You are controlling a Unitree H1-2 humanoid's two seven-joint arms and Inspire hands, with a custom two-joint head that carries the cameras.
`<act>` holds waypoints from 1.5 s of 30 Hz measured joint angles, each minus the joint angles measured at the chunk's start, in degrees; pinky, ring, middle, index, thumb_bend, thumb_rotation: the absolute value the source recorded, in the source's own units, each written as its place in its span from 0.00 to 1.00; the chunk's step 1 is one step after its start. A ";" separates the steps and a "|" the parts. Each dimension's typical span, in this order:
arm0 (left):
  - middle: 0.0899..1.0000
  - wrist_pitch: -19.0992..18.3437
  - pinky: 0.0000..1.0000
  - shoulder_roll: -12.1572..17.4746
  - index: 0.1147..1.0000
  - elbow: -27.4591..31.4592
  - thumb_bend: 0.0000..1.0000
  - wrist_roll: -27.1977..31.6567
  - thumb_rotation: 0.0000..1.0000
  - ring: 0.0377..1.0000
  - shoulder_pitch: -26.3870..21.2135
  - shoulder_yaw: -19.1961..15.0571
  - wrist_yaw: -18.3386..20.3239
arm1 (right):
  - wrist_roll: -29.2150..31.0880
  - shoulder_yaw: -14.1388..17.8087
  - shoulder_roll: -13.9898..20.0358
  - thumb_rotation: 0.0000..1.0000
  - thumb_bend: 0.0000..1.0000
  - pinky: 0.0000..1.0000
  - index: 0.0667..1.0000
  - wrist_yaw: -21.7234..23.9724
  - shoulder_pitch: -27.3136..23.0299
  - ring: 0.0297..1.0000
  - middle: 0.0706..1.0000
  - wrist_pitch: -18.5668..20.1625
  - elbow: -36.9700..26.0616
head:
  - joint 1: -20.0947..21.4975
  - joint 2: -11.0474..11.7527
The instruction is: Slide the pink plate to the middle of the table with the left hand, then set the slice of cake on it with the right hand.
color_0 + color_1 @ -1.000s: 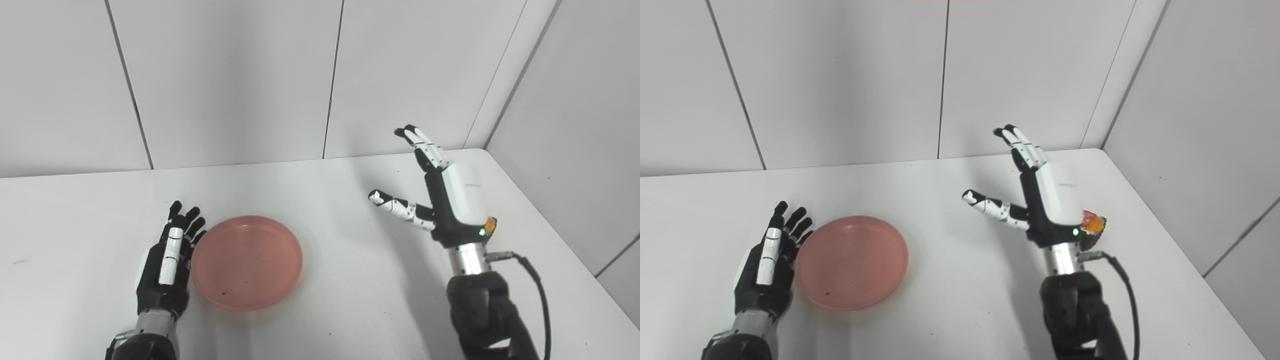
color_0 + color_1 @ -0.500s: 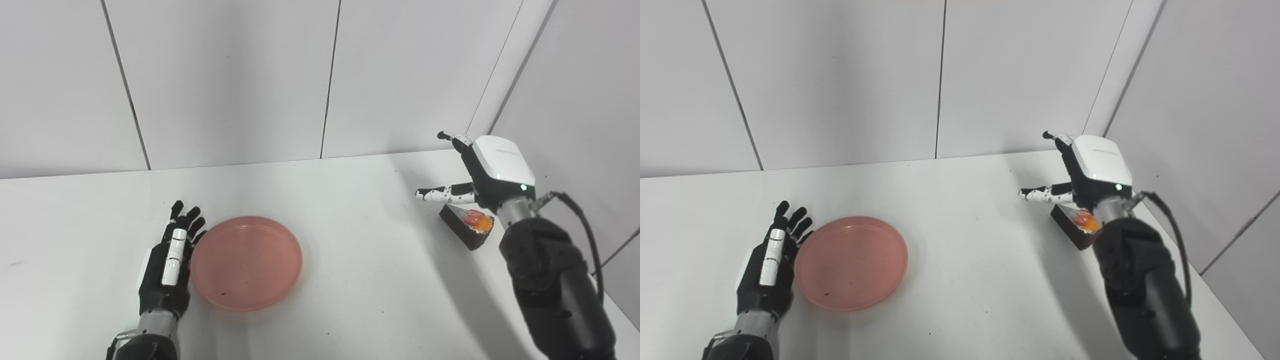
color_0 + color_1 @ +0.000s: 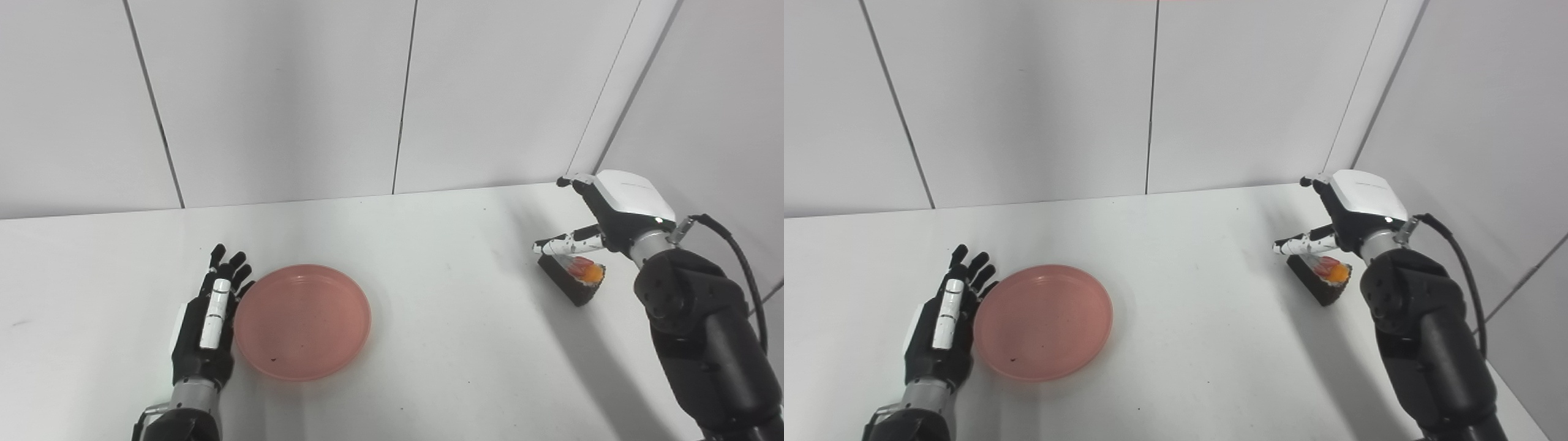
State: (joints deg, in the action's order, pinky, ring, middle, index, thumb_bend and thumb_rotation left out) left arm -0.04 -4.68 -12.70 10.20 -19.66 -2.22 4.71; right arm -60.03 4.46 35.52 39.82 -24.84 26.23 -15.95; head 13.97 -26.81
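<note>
Left hand (image 3: 205, 318) flat, fingers spread, holding nothing, against the pink plate (image 3: 302, 321) rim. Right hand (image 3: 603, 214) open over the cake slice (image 3: 572, 277), thumb near it, no grasp.

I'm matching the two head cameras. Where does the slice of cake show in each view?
Left eye view: slice of cake at right of the picture, on the table, just under the right hand.
Right eye view: slice of cake, right of centre.
Shared landmark: pink plate, lower left in both.
</note>
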 measured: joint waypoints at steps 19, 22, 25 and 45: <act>0.91 0.01 0.88 0.05 1.00 -0.02 0.67 -0.12 0.77 0.92 -0.01 0.12 -0.04 | 5.72 -1.61 2.49 0.64 0.98 0.66 0.82 -9.72 -0.08 0.82 0.85 -0.59 21.31 | -0.26 -0.18; 0.92 -0.04 0.88 0.05 1.00 0.01 0.67 -0.12 0.78 0.92 -0.01 0.23 -0.04 | 6.82 -3.14 2.97 0.65 1.00 0.65 0.82 -11.69 -0.43 0.81 0.84 -0.60 25.69 | -0.26 -0.18; 0.92 -0.01 0.88 0.04 1.00 0.00 0.66 -0.11 0.78 0.92 -0.02 0.23 -0.03 | 8.36 -4.50 3.04 0.65 0.99 0.65 0.82 -13.97 -0.56 0.81 0.85 -0.68 27.77 | -0.35 -0.26; 0.92 -0.20 0.87 0.09 1.00 0.06 0.66 0.05 0.76 0.92 -0.01 0.30 0.11 | 15.25 -7.97 4.70 0.65 1.00 0.67 0.81 -17.02 -0.69 0.83 0.87 -0.53 27.83 | -0.62 -0.70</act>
State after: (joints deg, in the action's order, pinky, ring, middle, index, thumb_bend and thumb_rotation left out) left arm -0.24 -4.59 -12.63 10.25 -19.68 -1.92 4.81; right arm -44.78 -3.51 40.22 22.80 -25.53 25.69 11.88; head 13.36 -27.51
